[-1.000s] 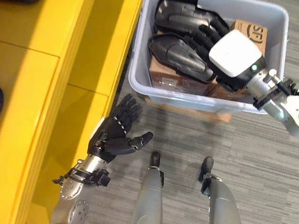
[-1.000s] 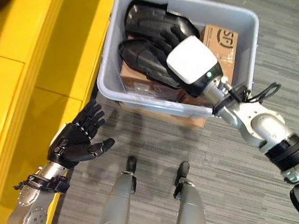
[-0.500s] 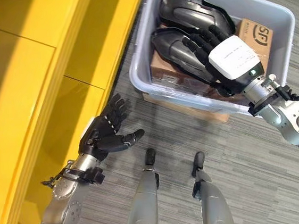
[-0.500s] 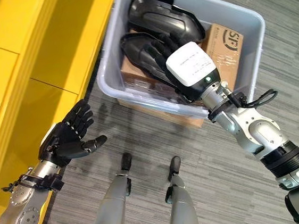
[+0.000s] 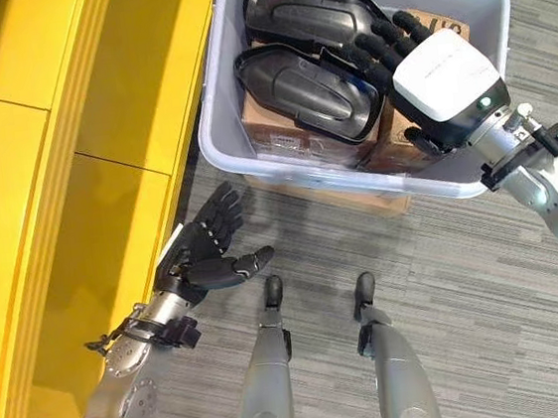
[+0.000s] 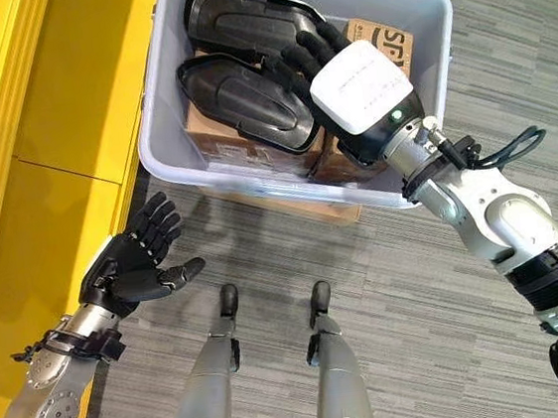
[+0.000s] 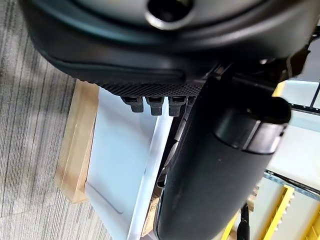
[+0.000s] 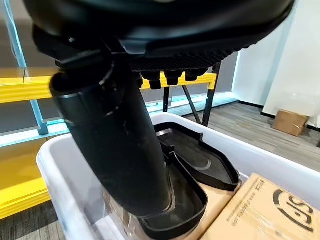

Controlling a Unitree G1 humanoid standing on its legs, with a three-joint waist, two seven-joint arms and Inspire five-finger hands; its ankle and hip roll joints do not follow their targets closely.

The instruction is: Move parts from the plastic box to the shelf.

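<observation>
Over the plastic box [image 5: 254, 162] the right hand [image 5: 414, 65] reaches with straight, spread fingers [image 5: 368, 55], holding nothing. Just past the fingertips lie two black parts [image 5: 296, 87], side by side. To do this step well, I think the fingers should go down onto the near part's edge and curl under it before lifting. Cardboard boxes [image 6: 381, 38] sit under and beside the parts. The left hand [image 5: 200, 262] waits open, palm inward, beside the yellow shelf [image 5: 72, 141], close to the box
</observation>
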